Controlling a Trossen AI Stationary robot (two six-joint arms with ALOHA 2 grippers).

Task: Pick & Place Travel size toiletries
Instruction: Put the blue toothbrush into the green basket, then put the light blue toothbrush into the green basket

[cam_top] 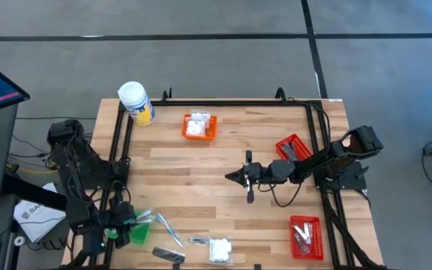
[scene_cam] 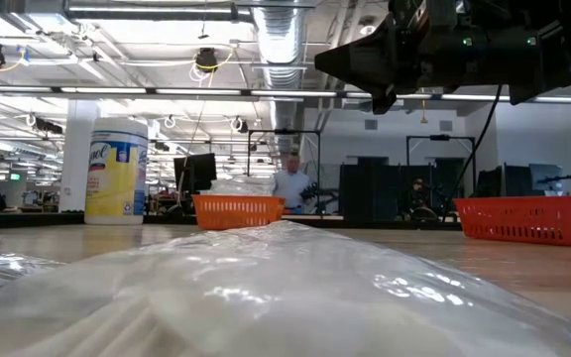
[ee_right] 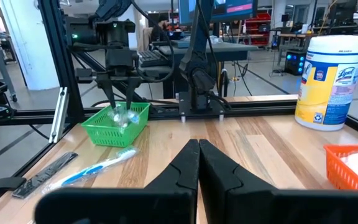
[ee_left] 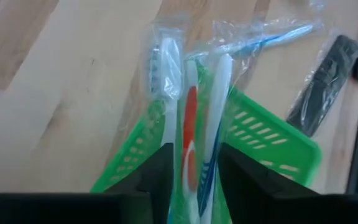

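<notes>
Fingers (ee_left: 160,177) of the left gripper (ee_left: 191,180), slightly parted, flank wrapped toothbrushes (ee_left: 191,130) without clearly clamping them, above the green basket (ee_left: 272,134) at the surface's (cam_top: 201,169) 7 o'clock corner. The brushes' long axes run along the fingers, heads pointing outward beyond the basket rim. The right gripper (cam_top: 235,177), fingers fully closed and empty, hovers mid-surface, pointing toward 9 o'clock.

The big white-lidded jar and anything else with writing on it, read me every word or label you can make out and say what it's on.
"Lysol": on the yellow label of the white-lidded jar, partly blurred in the right wrist view.
Smaller print on that label: too small to read.
White paper beside the table, dark logo and lettering: too small to read.
Wrapped toothbrushes: no readable text.
</notes>
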